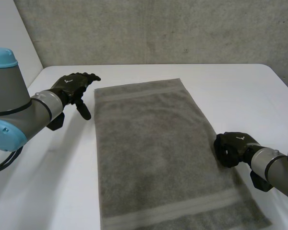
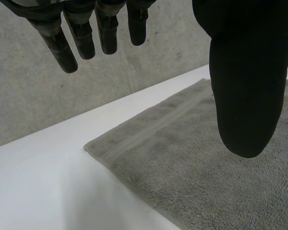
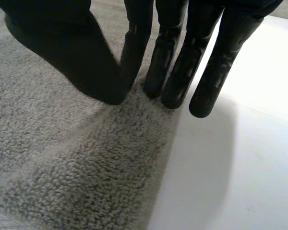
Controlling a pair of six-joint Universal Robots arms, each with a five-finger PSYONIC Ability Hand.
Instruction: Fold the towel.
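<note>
A grey towel (image 1: pixel 153 153) lies flat on the white table (image 1: pixel 230 86), long side running away from me. My left hand (image 1: pixel 72 88) hovers just beyond the towel's far left corner, apart from it. In the left wrist view its fingers (image 2: pixel 81 33) hang straight and spread above that corner of the towel (image 2: pixel 149 148), the thumb held apart. My right hand (image 1: pixel 233 148) rests on the towel's right edge, near the front. In the right wrist view the thumb (image 3: pixel 101 72) and fingers meet on a raised ridge of towel (image 3: pixel 62 158) at that edge, pinching it.
A grey concrete wall (image 1: pixel 158 28) stands behind the table's far edge. Bare table top runs along both long sides of the towel, wider at the right (image 1: pixel 259 105).
</note>
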